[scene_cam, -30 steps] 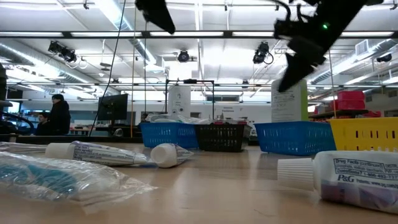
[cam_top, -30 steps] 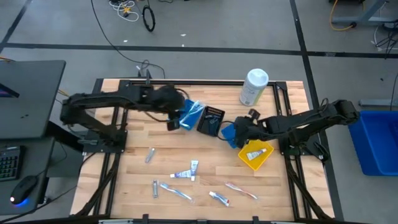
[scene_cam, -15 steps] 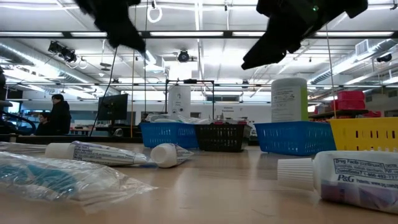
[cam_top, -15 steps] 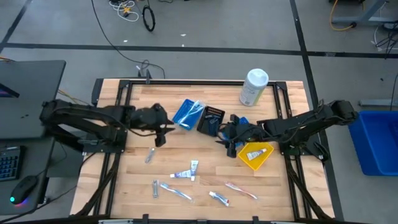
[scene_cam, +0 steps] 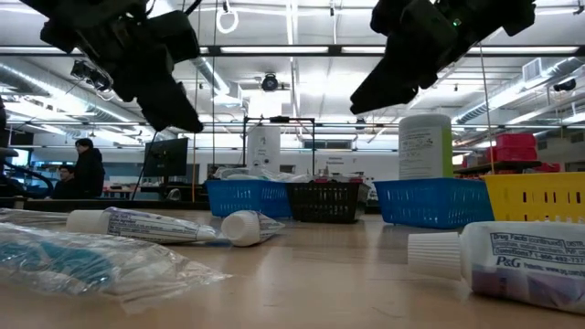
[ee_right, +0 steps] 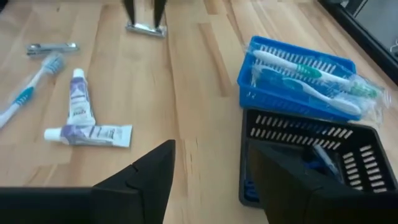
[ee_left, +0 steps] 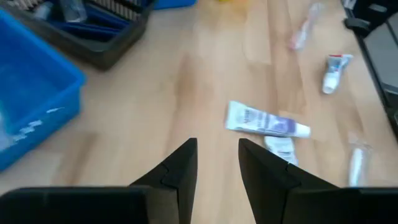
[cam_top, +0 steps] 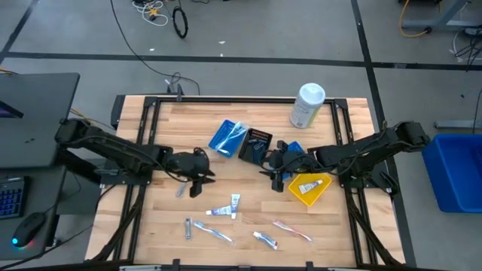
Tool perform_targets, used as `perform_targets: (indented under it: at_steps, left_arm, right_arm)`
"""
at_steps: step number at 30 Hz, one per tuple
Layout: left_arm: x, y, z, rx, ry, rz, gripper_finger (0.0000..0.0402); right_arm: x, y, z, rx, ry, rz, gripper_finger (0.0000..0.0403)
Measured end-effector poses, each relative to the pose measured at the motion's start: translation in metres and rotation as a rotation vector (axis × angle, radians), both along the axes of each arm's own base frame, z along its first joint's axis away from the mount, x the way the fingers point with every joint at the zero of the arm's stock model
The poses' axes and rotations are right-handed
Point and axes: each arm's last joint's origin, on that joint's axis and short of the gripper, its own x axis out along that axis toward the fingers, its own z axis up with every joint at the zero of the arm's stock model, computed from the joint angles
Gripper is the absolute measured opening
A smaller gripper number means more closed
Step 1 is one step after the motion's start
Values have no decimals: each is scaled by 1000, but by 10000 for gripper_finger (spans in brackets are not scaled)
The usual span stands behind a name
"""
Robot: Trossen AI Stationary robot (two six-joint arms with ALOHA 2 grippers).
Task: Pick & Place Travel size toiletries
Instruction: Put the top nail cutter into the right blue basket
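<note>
Toothpaste tubes (cam_top: 226, 208), toothbrushes (cam_top: 214, 232) and other small toiletries lie loose in the lower centre of the table (cam_top: 339, 233), clear of its edges. Bare wood surrounds them. The left hand (cam_top: 197, 183) hangs left of centre, fingers parted, empty. The right hand (cam_top: 276, 178) hangs centre-right beside the black tray (cam_top: 256, 143), half open, empty. A yellow tray (cam_top: 310, 188) sits right.

Square blue plastic tray (cam_top: 229, 138) left of, touching, square black slotted tray (cam_top: 254, 144); square yellow tray (cam_top: 309, 188) farther right; tall white cylindrical canister (cam_top: 306, 105) behind.
</note>
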Motion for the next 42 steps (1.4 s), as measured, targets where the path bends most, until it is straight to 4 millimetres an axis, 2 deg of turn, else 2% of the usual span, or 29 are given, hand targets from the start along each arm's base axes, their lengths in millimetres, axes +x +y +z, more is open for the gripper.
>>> perform_targets:
  at_steps: [7,17,21,26,32,35,38,42]
  left_arm:
    - [-1,-15,3,-7,-38,-52,123]
    - [-2,-14,1,18,-8,-28,129]
    - [-13,-10,-12,47,162,0,148]
    - [-31,-5,-26,0,388,166,180]
    - [-48,-5,-33,-175,622,249,209]
    - [-57,-5,-36,-279,739,371,216]
    - [-62,-3,-38,-308,778,480,218]
    - [-64,-3,-46,-342,759,511,218]
  right_arm:
    - [2,0,-3,0,4,0,191]
    - [3,3,-7,38,35,56,177]
    - [2,2,-8,35,50,55,177]
    - [0,2,-12,33,64,54,186]
    - [-6,1,-23,56,97,31,197]
    - [-10,0,-30,83,110,6,200]
    - [-14,-1,-38,101,123,-11,202]
    - [-14,-1,-39,142,110,-42,197]
